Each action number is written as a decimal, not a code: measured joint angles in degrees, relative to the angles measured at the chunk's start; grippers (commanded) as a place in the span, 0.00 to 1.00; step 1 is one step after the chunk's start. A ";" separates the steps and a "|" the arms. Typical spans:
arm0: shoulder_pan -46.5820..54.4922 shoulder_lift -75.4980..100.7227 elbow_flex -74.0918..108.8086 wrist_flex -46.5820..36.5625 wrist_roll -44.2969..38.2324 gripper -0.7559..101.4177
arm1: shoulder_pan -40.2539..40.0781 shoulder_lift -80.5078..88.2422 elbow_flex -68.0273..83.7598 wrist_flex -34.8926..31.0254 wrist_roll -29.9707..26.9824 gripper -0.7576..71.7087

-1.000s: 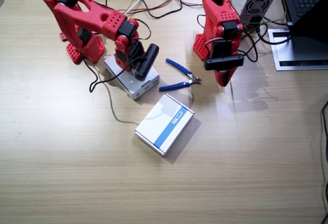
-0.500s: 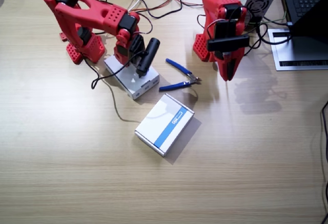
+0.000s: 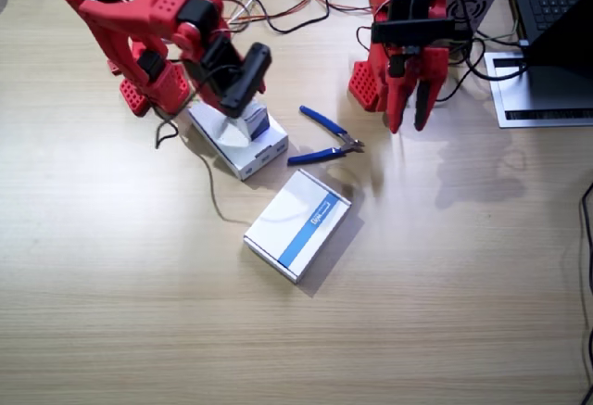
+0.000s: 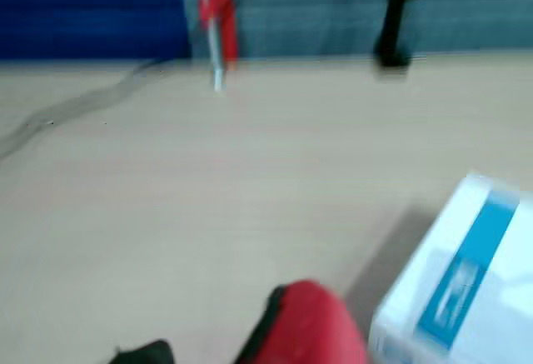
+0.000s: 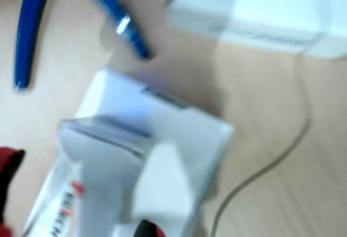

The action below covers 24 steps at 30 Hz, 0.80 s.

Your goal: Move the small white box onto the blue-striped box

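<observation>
While the right claw [image 3: 248, 113] is open and empty above the small white box [image 3: 254, 122] on the plain white box [image 3: 237, 142], its red print is too blurred to read. The blue-striped box [image 3: 297, 223] lies nearby on the tabletop [image 3: 417, 312]. The left claw [image 3: 410, 118] hangs downward, parted and empty.

Your right gripper [image 3: 248, 113], upper left of the frame, has come up off the plain white box [image 3: 238, 143] with its jaws open and empty. Your left arm [image 3: 408, 44], upper right, has swung higher, and its left gripper [image 3: 408, 116] has parted its jaws.
</observation>
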 measured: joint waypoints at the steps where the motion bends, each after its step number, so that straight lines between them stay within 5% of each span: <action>1: 2.37 -1.85 -2.29 -0.35 -1.49 0.32 | 2.20 2.37 0.00 0.00 0.00 0.60; 7: 17.31 -23.55 -24.17 2.29 -14.33 0.44 | 21.62 14.68 3.25 0.00 -3.78 0.61; 16: 42.28 -54.67 -48.34 15.73 -49.83 0.56 | 47.81 30.76 20.83 -0.44 -13.80 0.61; 19: 48.43 -67.41 -51.33 20.65 -62.31 0.56 | 50.63 31.38 25.66 -2.99 -14.50 0.62; 24: 55.20 -75.41 -50.01 21.62 -70.58 0.60 | 51.50 31.11 31.29 -9.76 -14.50 0.62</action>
